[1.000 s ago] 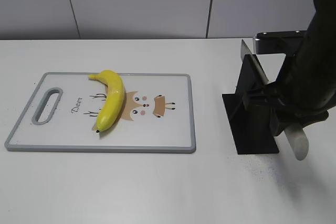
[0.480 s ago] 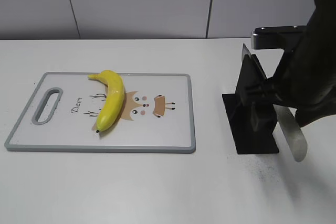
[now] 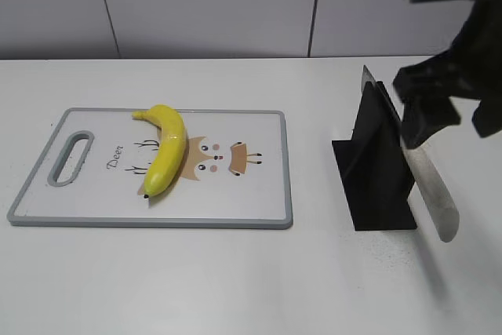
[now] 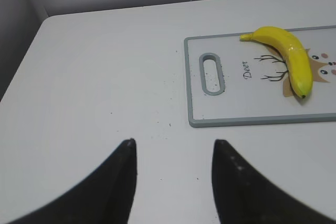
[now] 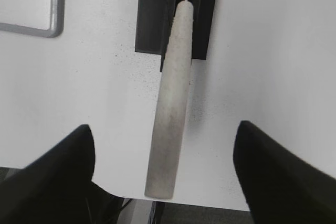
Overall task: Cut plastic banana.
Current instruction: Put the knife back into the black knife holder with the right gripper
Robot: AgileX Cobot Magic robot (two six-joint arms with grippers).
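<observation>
The plastic banana (image 3: 164, 150) lies on the cutting board (image 3: 259, 202) toward the bench's left side, curved across the printed deer, stem end toward the far edge. Nothing touches it, and the cut looks already made.

Over by the right edge, a knife (image 3: 427, 186) leans in a black stand (image 3: 375, 182) — pale handle angled out toward the near edge, blade slotted in, presumably so the handle is easy to grab. The right gripper (image 5: 163, 171) hangs above it; from the wrist camera its two dark fingers (image 5: 50, 177) stand wide on either side of the handle (image 5: 170, 114) without touching — spread and empty, having just let go of it.

The left gripper (image 4: 173, 156) hovers near the near-left corner, jaws parted, holding nothing, well apart from the board. It seems to be waiting — perhaps with nothing left to do, though that is only my guess.
</observation>
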